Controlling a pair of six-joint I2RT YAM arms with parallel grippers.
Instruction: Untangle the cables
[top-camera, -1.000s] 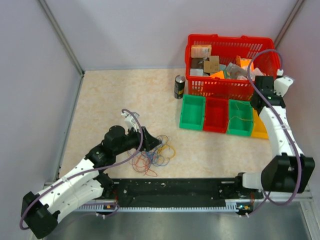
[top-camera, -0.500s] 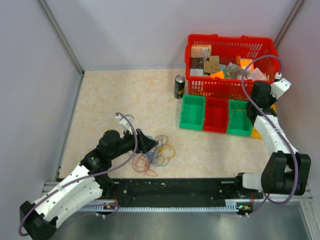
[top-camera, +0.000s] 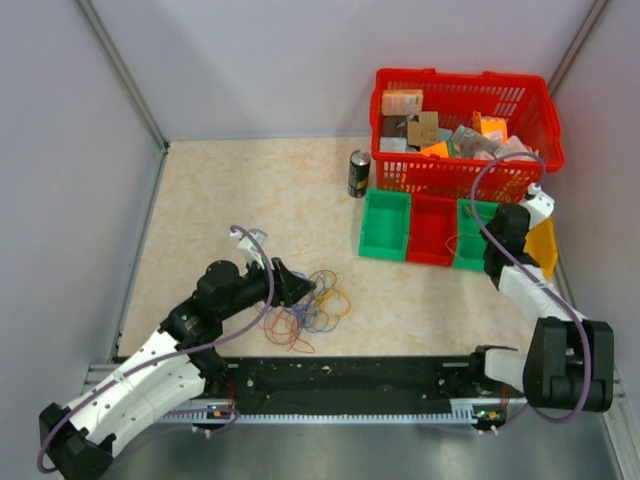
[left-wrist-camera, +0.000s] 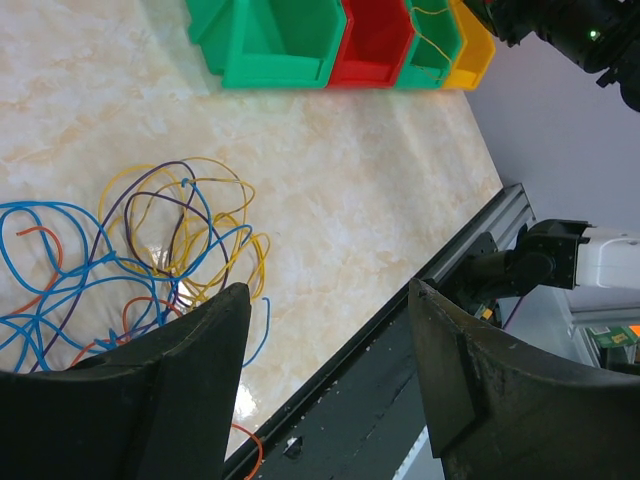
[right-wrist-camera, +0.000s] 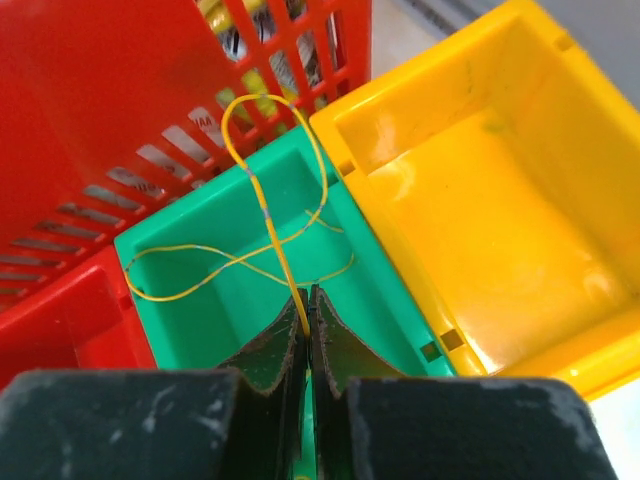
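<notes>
Beige tabletop (top-camera: 250, 190): my right gripper (right-wrist-camera: 305, 302) is pinching a yellow cable (right-wrist-camera: 268, 218) over a green bin (right-wrist-camera: 215, 320); left gripper (left-wrist-camera: 325, 300) is gaping by cables (left-wrist-camera: 190, 225).

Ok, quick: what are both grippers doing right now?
Left gripper: open, jaws empty, at the tangled cables.
Right gripper: shut on a yellow cable above a green bin.

Thin multicoloured cables (top-camera: 305, 310) — tangled in curly loops.
</notes>
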